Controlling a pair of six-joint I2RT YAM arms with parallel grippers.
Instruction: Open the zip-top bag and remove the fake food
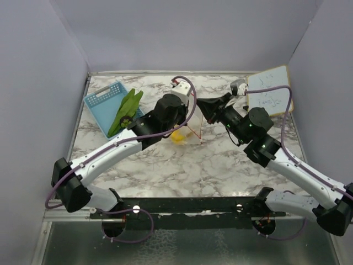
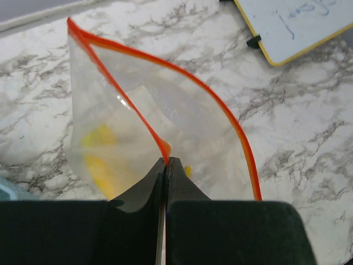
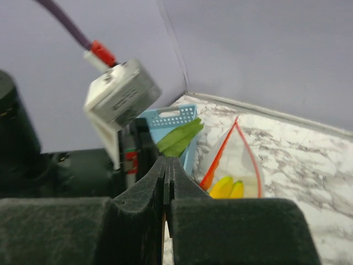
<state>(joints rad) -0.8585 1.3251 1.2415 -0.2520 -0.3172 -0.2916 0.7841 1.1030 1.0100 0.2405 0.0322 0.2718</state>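
The zip-top bag (image 2: 182, 127) is clear with an orange-red zip strip, and its mouth gapes open. My left gripper (image 2: 165, 159) is shut on the near zip strip and holds the bag up off the marble table (image 1: 165, 165). A yellow piece of fake food (image 2: 96, 160) lies inside the bag; it also shows in the right wrist view (image 3: 227, 187). The long green leafy piece (image 1: 126, 110) lies across the blue basket (image 1: 105, 105). My right gripper (image 3: 166, 159) is shut with nothing seen between its tips, close beside the bag (image 1: 190, 132). A dark round piece shows in the blue basket.
A small whiteboard with a yellow rim (image 1: 269, 91) lies at the back right of the table. The left arm's wrist camera block (image 3: 121, 94) hangs close in front of my right gripper. Grey walls close in the table on three sides.
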